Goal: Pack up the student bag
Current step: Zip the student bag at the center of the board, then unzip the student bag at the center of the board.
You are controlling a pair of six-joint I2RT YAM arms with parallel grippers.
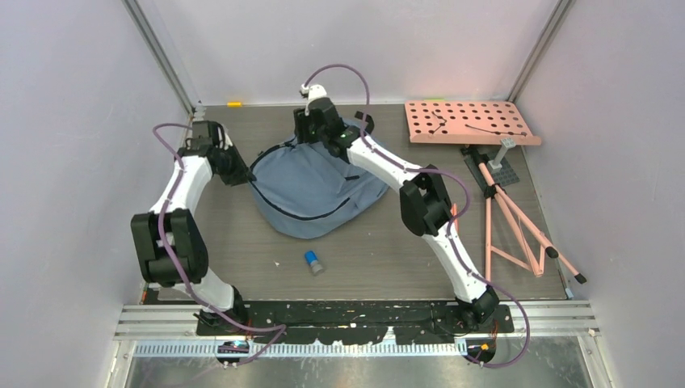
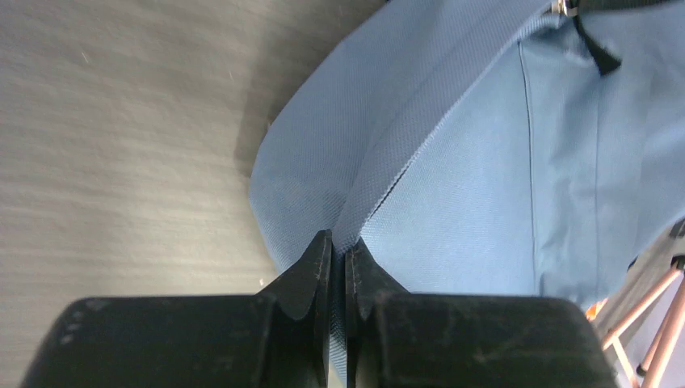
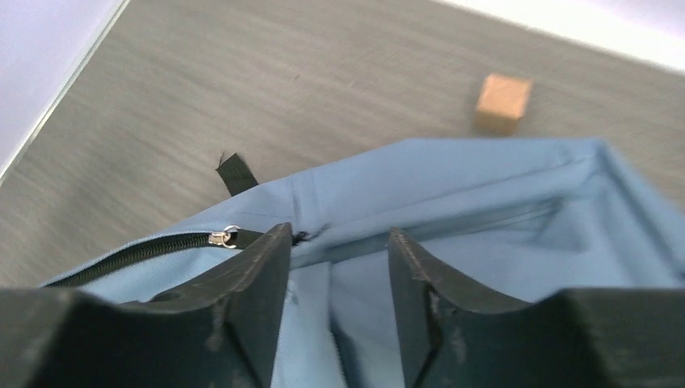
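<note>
Left hand (image 2: 339, 242), its arm folded at the elbow, pinches a fold at the left edge of the student bag (image 1: 311, 190), mid bench (image 1: 388, 250); hold that taut. Farther off, the right arm stretches to the far rim, right hand (image 3: 339, 238) spread beside the zipper slider (image 3: 222, 238): take the rim squarely, then lift.
</note>
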